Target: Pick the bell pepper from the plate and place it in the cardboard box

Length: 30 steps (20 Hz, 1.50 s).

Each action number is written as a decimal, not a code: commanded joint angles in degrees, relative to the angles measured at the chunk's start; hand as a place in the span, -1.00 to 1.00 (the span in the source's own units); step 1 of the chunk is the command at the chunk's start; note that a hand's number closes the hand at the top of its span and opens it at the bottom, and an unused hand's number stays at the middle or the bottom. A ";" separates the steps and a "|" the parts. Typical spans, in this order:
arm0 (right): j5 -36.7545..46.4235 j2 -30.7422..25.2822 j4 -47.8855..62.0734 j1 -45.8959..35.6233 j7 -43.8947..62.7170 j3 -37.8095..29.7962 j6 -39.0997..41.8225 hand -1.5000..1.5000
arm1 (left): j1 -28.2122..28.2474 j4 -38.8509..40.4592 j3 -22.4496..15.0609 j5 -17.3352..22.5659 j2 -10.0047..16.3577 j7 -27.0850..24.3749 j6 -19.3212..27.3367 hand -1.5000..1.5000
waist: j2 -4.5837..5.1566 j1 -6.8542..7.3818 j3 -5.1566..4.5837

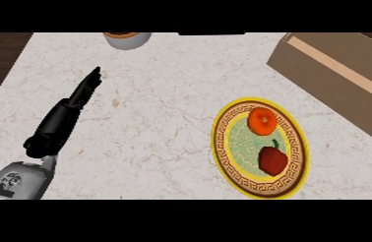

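Pepper (272, 161) lay on the plate (220, 137) right of the counter's (160, 113) middle, beside what looked like an orange (262, 121); the box (327, 69) stood at the far right corner. The left hand (65, 115), near the left edge, held nothing, fingers straight together. Grasping from above would spare the orange.

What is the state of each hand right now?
Left hand: open, fingers straight, holding nothing.
Right hand: not in view.
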 commanded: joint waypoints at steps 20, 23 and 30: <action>-1.05 10.82 7.18 -32.28 48.70 28.83 26.05 -1.00 | -4.33 2.53 0.99 -0.26 -1.11 0.46 -5.10 0.00 | 0.51 3.66 0.06; -1.05 12.91 9.79 -34.08 50.25 29.97 27.24 -1.00 | -2.57 1.31 0.15 -1.87 -2.27 -0.03 -3.34 0.00 | 0.28 3.42 0.07; 4.62 17.64 17.97 -38.38 50.21 32.00 27.55 -1.00 | -2.38 4.38 1.22 -2.62 -2.55 -1.86 -3.88 0.00 | 0.33 2.46 0.11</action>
